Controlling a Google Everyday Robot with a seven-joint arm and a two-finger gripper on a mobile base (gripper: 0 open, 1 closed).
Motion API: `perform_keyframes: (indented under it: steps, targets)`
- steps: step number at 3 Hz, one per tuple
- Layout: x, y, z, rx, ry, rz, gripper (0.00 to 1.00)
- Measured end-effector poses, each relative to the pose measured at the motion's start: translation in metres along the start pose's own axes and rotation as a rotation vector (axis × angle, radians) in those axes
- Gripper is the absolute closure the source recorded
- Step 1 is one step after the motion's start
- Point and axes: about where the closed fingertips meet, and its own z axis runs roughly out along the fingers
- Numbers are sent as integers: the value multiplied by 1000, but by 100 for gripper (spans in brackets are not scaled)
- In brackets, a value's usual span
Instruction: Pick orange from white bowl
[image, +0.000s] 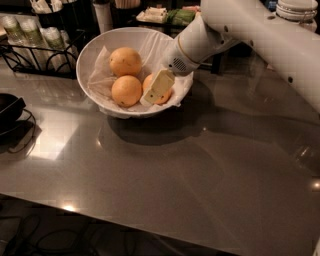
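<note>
The white bowl, lined with crumpled white paper, stands at the back left of the grey table. It holds three oranges. The deeper orange one lies at the bowl's right side. Two paler oranges lie to its left, one at the back and one in front. My gripper reaches down into the bowl from the upper right. Its cream-coloured end lies across the front of the deeper orange and hides the middle of it. The white arm covers the bowl's right rim.
A black wire rack with bottles stands behind and left of the bowl. A black object lies at the table's left edge. Cups and containers line the back, with a white jar at top right.
</note>
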Motion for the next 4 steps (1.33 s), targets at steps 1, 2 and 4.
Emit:
perform_keyframes:
  steps: [1, 2, 4]
  targets:
    - [0, 0, 0, 0, 1, 0, 13]
    - [8, -1, 4, 6, 17, 2, 15]
    - [20, -1, 13, 11, 57, -8, 10]
